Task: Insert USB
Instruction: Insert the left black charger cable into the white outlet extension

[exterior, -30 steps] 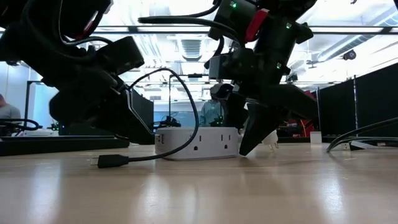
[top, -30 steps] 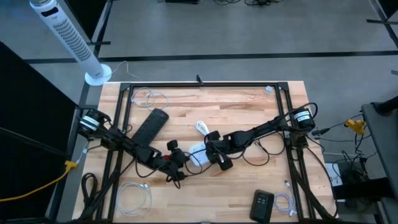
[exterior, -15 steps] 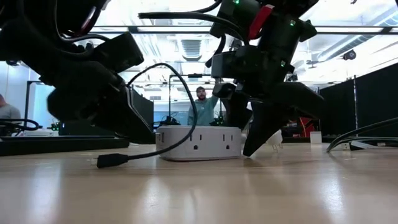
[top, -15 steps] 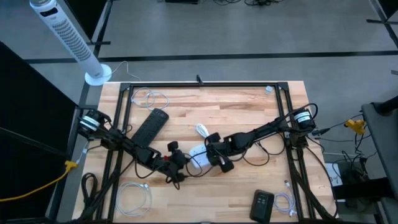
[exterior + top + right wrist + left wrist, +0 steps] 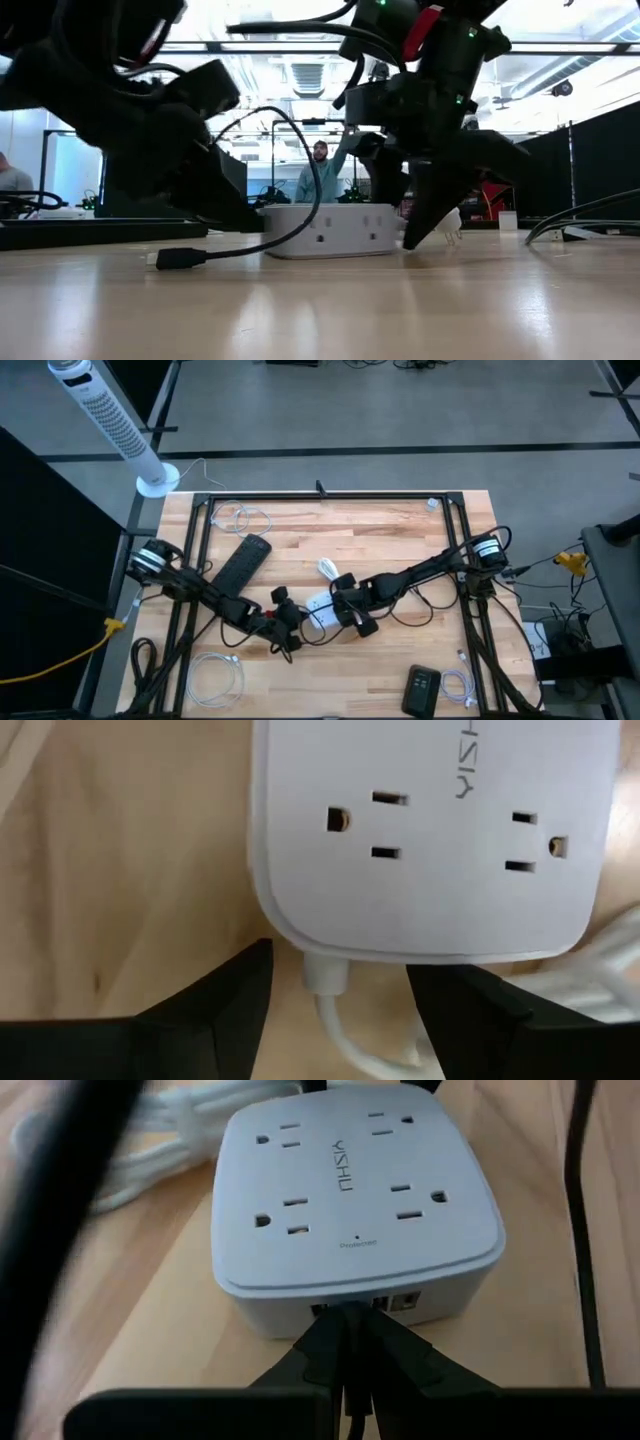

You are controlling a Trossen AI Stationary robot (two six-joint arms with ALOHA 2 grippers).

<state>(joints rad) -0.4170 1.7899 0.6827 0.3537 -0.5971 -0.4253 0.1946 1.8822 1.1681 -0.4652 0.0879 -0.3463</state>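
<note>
A white power strip [image 5: 318, 603] lies flat on the wooden table between both grippers, outlets facing up [image 5: 350, 1190]. My left gripper [image 5: 350, 1318] is shut on a dark USB plug at the strip's side wall with the USB ports. The black cable [image 5: 300, 150] loops up over the strip, and its other plug [image 5: 175, 258] lies on the table. My right gripper [image 5: 338, 960] is open at the strip's opposite end. Its fingers stand on either side of the white cord exit [image 5: 325, 975]. My left gripper pinches the USB plug [image 5: 350, 1312] between its two shut fingers, which slant downward and point at the strip's port side. The plug's tip meets the port wall; how far in it sits is hidden by the fingers. My right gripper: whether it touches the strip, I cannot tell.
A black remote [image 5: 243, 565] lies left of the strip, and the strip's white cord bundle [image 5: 325, 568] lies behind it. Coiled white cables [image 5: 240, 518] [image 5: 215, 675] and a black device [image 5: 422, 688] sit near the table's corners. A person [image 5: 320, 175] stands in the room beyond.
My left gripper has moved toward the strip with the plug. The strip has slid a little toward the table's right edge, and my right gripper has shifted the same way with it.
</note>
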